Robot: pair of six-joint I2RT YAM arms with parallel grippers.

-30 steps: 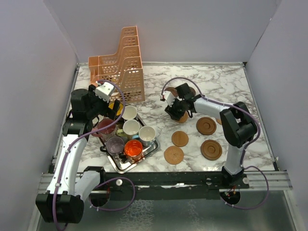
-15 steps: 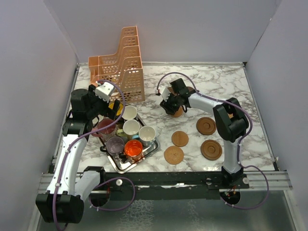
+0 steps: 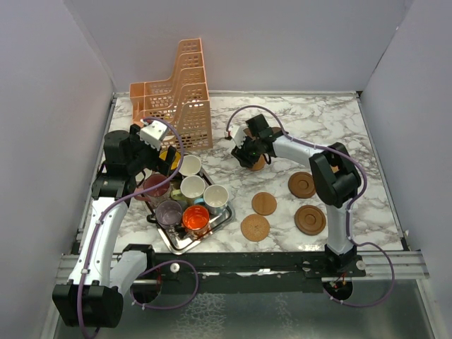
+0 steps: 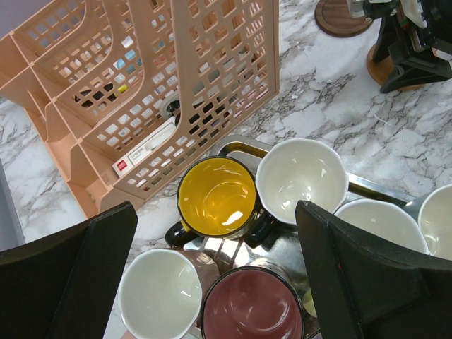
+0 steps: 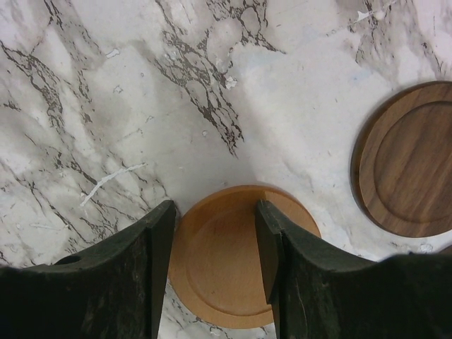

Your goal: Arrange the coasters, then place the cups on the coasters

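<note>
My right gripper [image 3: 247,152] is shut on a tan coaster [image 5: 233,261], held flat on the marble; the same coaster [image 3: 260,164] pokes out beneath the fingers in the top view. More coasters lie flat: two tan [image 3: 264,203] [image 3: 255,227], two dark [image 3: 302,184] [image 3: 310,219], and a dark one [image 5: 409,162] beside the held one. The cups stand packed on a silver tray [image 3: 224,220]: yellow [image 4: 215,195], white [image 4: 300,180], maroon [image 4: 253,307], another white [image 4: 159,293], orange [image 3: 195,219], grey-purple [image 3: 169,212]. My left gripper [image 4: 219,282] hangs open above them, holding nothing.
An orange plastic file rack [image 3: 176,99] stands at the back left, right behind the tray. Grey walls enclose the table on three sides. The right arm's elbow [image 3: 328,176] rises over the dark coasters.
The right gripper has moved left and toward the back with the tan coaster in it. The left arm has not moved.
</note>
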